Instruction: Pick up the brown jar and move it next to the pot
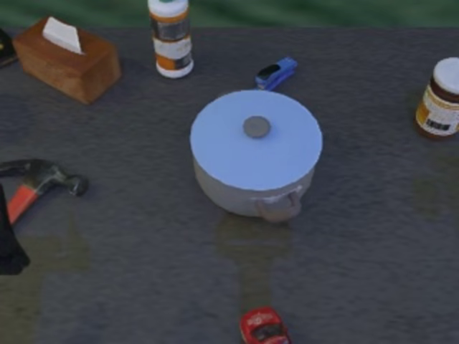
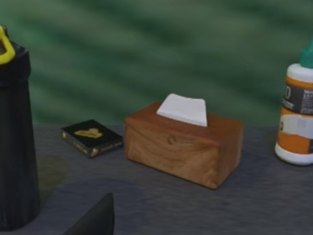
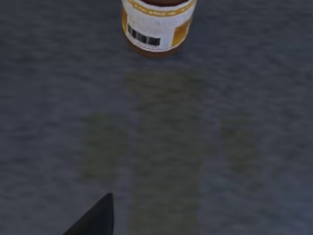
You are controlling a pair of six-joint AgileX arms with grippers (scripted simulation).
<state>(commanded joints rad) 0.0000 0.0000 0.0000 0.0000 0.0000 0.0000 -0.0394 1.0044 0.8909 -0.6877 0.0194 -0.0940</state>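
Note:
The brown jar, with a white lid and a yellow and white barcode label, stands upright at the table's right edge. It is far from the grey pot, which sits in the middle under a pale-blue lid. In the right wrist view the jar stands ahead on the dark tabletop. Well short of it, one dark fingertip of my right gripper shows, with nothing against it. My right arm is outside the top view. My left arm is parked at the left edge, and one fingertip shows over bare table.
A wooden tissue box and a white bottle with orange bands stand at the back left. A blue stapler lies behind the pot. A hammer is at the left, a red toy car at the front. A small black box lies beside the tissue box.

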